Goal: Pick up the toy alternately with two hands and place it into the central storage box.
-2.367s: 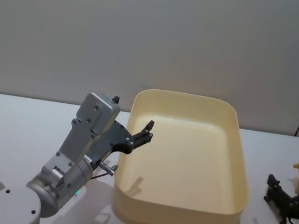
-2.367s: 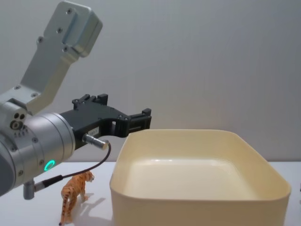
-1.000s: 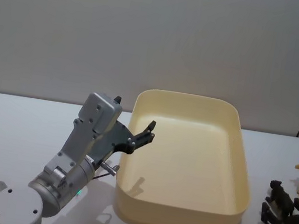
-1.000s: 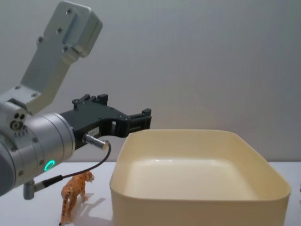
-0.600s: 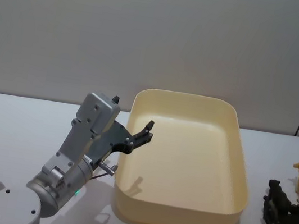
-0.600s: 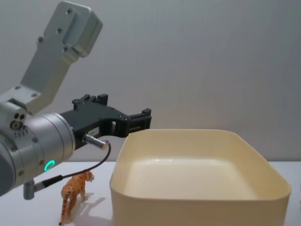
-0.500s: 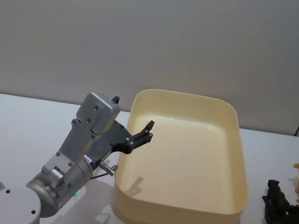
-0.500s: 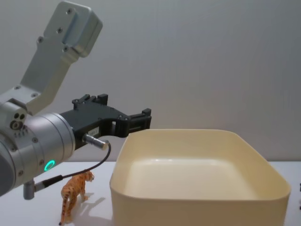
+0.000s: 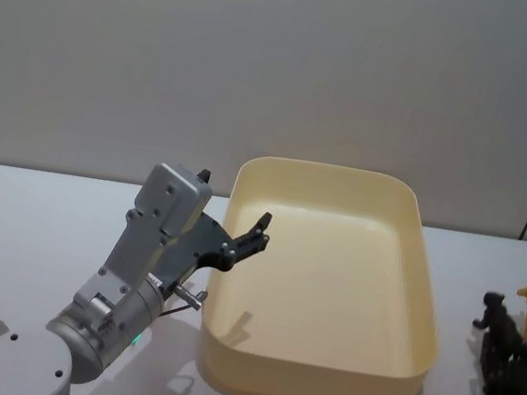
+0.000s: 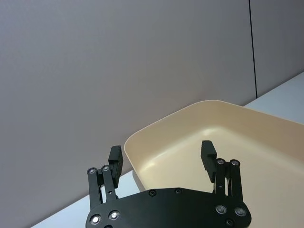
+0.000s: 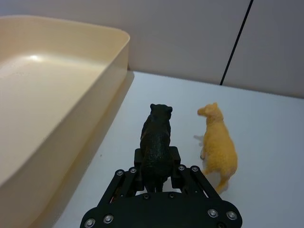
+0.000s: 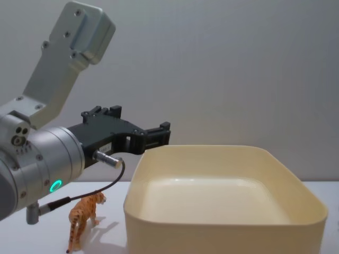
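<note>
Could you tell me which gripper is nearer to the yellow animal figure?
Right. The right gripper, shut on a black animal figure, is just beside the yellow animal figure; the left gripper is open at the opposite, left rim of the storage box.

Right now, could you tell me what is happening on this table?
The right claw is shut on a black animal toy just right of the cream tub, with a yellow toy beside it. The left claw hovers open over the tub's left rim. The tub holds nothing yet, and a tiger toy stands to its left.
</note>
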